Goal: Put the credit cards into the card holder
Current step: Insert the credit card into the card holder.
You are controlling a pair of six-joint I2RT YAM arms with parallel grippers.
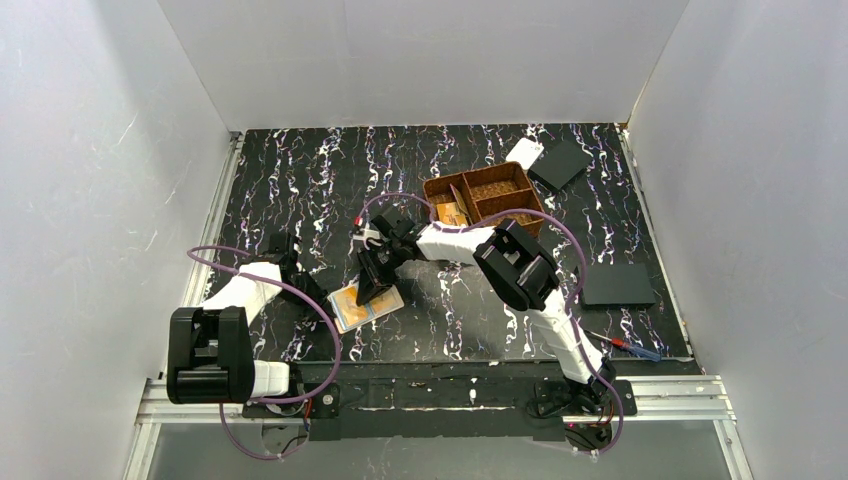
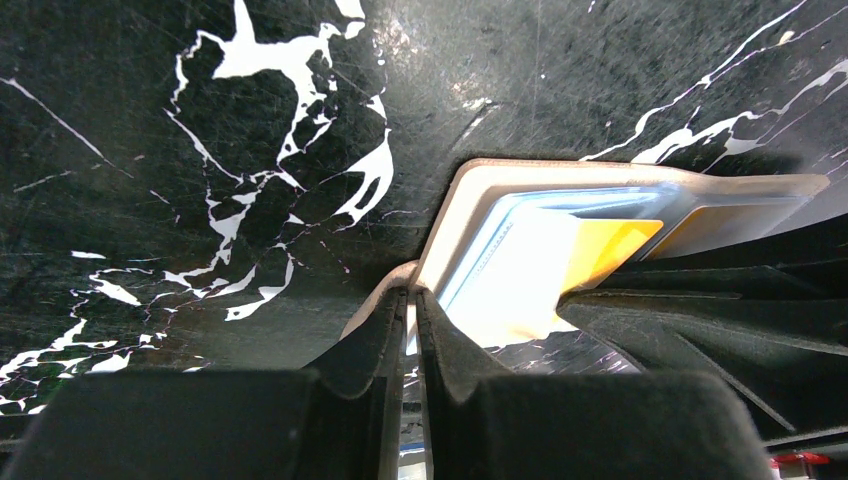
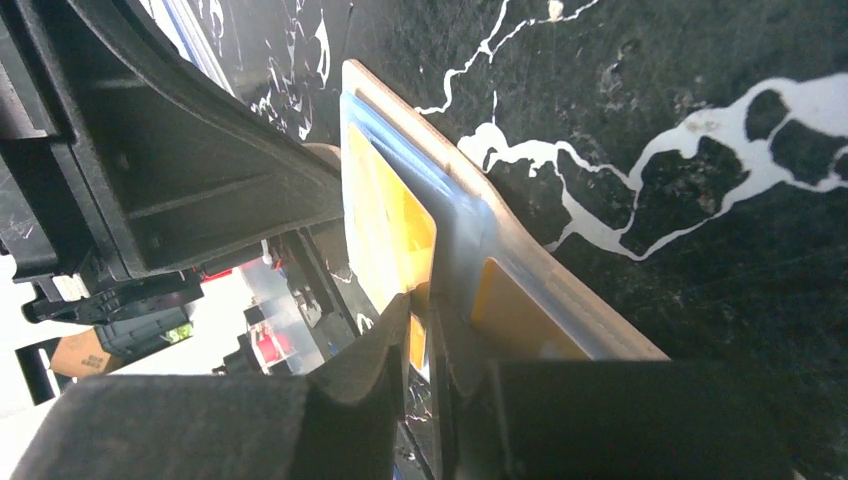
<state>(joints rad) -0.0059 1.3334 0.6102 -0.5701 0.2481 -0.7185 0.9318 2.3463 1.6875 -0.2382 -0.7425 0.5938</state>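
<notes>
By the table's (image 1: 300, 180) near edge, the left hand (image 2: 410, 297) pinches the open card holder's (image 2: 460, 215) rim; the right hand (image 3: 422, 312) grips a yellow credit card (image 3: 385, 222) over its slots.

Robot lab test cell: plain white panel walls (image 1: 90, 150) box in left, right and far sides, black marbled tabletop (image 1: 300, 180), aluminium extrusion rail (image 1: 680, 390) along near edge carrying arm bases (image 1: 575, 395), loose purple cables (image 1: 334, 345).

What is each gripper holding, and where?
The right gripper pinches a yellow credit card by its near end. The left gripper appears to pinch the card holder at its edge.
</notes>
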